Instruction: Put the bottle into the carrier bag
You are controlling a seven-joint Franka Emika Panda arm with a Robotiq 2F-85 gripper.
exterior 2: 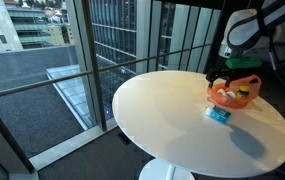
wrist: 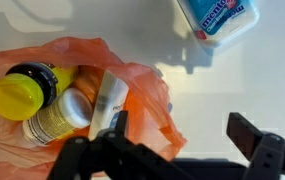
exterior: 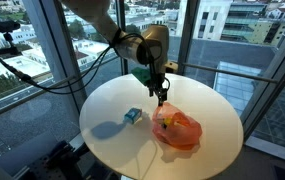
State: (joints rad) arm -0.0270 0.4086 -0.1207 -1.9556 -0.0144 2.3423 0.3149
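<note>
An orange carrier bag (exterior: 176, 128) lies on the round white table (exterior: 112, 100); it also shows in the other exterior view (exterior 2: 234, 93) and in the wrist view (wrist: 142, 95). In the wrist view several bottles lie inside it, among them one with a yellow cap (wrist: 27, 92) and a white-capped one (wrist: 62, 115). My gripper (exterior: 161, 92) hangs just above the bag's far edge. In the wrist view its fingers (wrist: 182, 135) are spread wide with nothing between them, one over the bag's edge, one over bare table.
A small blue-and-white packet (exterior: 132, 116) lies on the table next to the bag, also in the wrist view (wrist: 217, 20) and the other exterior view (exterior 2: 219, 114). Glass walls and a railing surround the table.
</note>
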